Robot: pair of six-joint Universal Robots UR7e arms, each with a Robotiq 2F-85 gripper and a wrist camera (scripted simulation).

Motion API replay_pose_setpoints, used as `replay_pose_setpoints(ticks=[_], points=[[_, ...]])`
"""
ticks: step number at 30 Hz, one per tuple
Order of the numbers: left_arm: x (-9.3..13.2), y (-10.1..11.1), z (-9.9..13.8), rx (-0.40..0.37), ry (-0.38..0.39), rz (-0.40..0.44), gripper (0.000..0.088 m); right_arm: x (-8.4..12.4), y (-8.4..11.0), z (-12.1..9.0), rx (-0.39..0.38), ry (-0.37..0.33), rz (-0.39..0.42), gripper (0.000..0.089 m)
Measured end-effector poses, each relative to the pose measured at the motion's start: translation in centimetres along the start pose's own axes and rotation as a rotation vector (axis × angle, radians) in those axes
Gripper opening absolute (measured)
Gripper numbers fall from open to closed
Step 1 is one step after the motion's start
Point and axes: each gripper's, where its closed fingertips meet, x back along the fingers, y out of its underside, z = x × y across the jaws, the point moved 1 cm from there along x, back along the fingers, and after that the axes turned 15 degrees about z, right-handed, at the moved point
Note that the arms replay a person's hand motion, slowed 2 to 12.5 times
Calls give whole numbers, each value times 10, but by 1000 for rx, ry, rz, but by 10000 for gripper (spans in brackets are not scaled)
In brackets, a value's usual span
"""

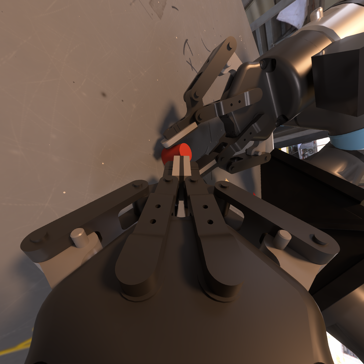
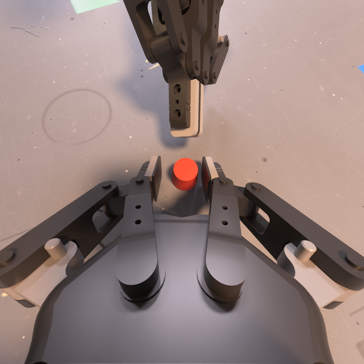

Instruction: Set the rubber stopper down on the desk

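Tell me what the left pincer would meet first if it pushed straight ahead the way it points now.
Probably the red rubber stopper, which sits directly beyond the shut left pincer tips. The right pincer is open around it, so its fingers lie close beside that line. Depth is unclear; the desk lies behind.

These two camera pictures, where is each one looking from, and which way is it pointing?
Left wrist view: sits on the left gripper, fingers shut, looking along them at the red stopper; the right gripper reaches in.
Right wrist view: sits on the right gripper, looking down at the desk past open fingers beside the stopper; the left gripper hangs ahead.
Shared: stopper, desk, both grippers.
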Motion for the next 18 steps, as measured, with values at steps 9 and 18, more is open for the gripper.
replay_pose_setpoints(ticks=[9,18], points=[[0,0,-1,4,-4,2,0,0,0,0,-1,-1,0,369],[0,2,-2,3,-8,-5,0,0,0,0,-2,-1,0,369]])
